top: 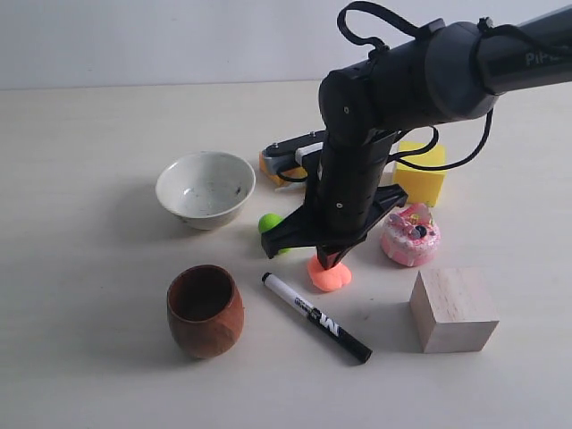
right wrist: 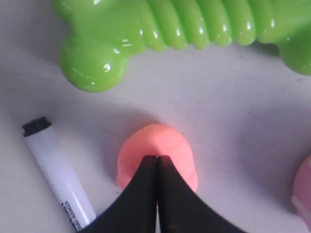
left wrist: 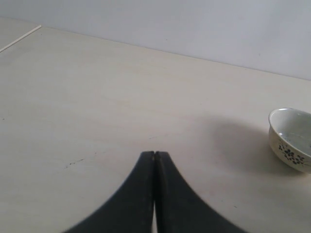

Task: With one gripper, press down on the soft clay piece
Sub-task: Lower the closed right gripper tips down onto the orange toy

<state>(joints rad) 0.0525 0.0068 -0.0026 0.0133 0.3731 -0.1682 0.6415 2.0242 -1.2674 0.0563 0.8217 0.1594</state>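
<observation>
The soft clay piece (top: 329,274) is a salmon-orange rounded lump on the table between the marker and the pink toy cake. My right gripper (top: 329,257) comes down on it from above, its black fingers shut together with nothing between them. In the right wrist view the closed tips (right wrist: 157,158) sit over the middle of the clay (right wrist: 160,143); contact cannot be told for sure. My left gripper (left wrist: 154,154) is shut over bare table, far from the clay, and does not show in the exterior view.
A white bowl (top: 206,188), a brown wooden cup (top: 205,310), a black-and-white marker (top: 315,316), a wooden block (top: 452,308), a pink frosted toy cake (top: 410,234), a yellow block (top: 420,172) and a green ridged toy (right wrist: 175,29) surround the clay.
</observation>
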